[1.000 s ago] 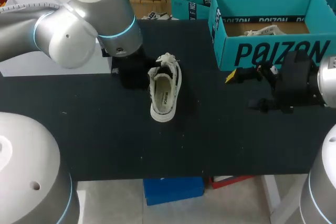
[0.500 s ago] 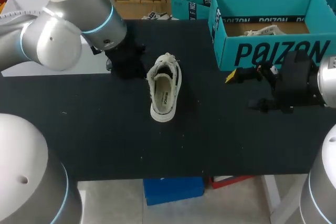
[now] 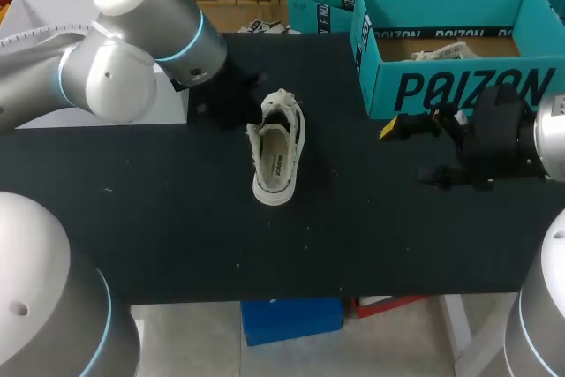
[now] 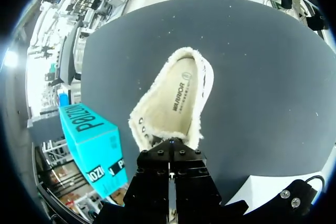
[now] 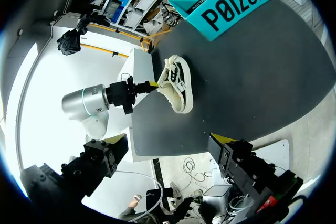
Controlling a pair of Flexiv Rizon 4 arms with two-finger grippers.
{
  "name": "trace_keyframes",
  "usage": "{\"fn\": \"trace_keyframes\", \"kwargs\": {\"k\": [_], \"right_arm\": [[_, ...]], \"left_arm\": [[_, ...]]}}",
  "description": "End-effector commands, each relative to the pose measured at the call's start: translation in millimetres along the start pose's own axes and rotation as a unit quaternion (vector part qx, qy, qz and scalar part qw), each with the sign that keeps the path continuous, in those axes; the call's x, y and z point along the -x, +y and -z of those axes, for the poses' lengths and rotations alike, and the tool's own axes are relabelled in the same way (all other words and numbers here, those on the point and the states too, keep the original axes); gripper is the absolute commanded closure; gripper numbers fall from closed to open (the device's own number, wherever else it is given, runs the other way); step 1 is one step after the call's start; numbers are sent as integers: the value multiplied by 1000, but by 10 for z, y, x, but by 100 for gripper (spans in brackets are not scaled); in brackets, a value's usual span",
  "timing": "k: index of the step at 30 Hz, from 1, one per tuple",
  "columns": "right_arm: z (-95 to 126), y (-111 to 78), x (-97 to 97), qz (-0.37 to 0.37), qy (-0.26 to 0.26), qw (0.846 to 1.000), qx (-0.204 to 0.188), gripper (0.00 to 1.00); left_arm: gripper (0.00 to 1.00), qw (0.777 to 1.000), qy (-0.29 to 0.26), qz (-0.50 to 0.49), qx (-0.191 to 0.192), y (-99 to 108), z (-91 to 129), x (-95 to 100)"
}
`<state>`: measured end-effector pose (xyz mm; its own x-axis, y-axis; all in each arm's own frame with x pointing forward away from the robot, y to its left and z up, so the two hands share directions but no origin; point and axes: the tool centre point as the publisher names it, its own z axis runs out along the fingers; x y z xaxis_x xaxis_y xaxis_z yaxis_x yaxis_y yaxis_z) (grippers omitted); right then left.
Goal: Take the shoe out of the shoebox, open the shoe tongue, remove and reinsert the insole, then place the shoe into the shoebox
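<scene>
Our left fingers [image 4: 169,150] look pressed together with just a thin seam between them, and nothing is visibly caught in them. Their tips sit right at the lace end of the shoe [image 4: 176,100], touching or nearly, we can't tell which. Our worry: shut like that, they'd shove or tip the light shoe instead of catching the tongue, since nothing braces it. The shoe's around the middle of the bench [image 3: 177,218], heel toward the near edge. Our right fingers [image 5: 168,148] gape wide and empty by the right edge, beside the shoebox [image 3: 459,86] in the far right corner.
</scene>
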<state>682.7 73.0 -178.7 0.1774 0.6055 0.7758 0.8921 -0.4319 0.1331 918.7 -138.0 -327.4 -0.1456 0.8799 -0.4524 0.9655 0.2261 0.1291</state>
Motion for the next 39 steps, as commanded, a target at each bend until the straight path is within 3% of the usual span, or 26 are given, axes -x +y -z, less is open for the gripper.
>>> {"fn": "trace_keyframes", "kwargs": {"k": [1,8,15,25,29,35,37,39], "right_arm": [[4,0,-1,0,0,1000,0,0],[4,0,-1,0,0,1000,0,0],[4,0,-1,0,0,1000,0,0],[4,0,-1,0,0,1000,0,0],[4,0,-1,0,0,1000,0,0],[4,0,-1,0,0,1000,0,0],[4,0,-1,0,0,1000,0,0],[4,0,-1,0,0,1000,0,0]], "left_arm": [[100,1000,9,-1,0,99,-189,106],[100,1000,14,-7,-9,52,-280,134],[100,999,25,-12,-28,-144,-315,-22],[100,999,34,0,-41,-199,-355,-129],[100,999,29,-1,-42,-176,-219,-132],[100,998,18,-6,-52,-129,176,-141],[100,995,-12,21,-94,-129,310,-183],[100,993,-22,39,-107,-131,423,-245]]}}
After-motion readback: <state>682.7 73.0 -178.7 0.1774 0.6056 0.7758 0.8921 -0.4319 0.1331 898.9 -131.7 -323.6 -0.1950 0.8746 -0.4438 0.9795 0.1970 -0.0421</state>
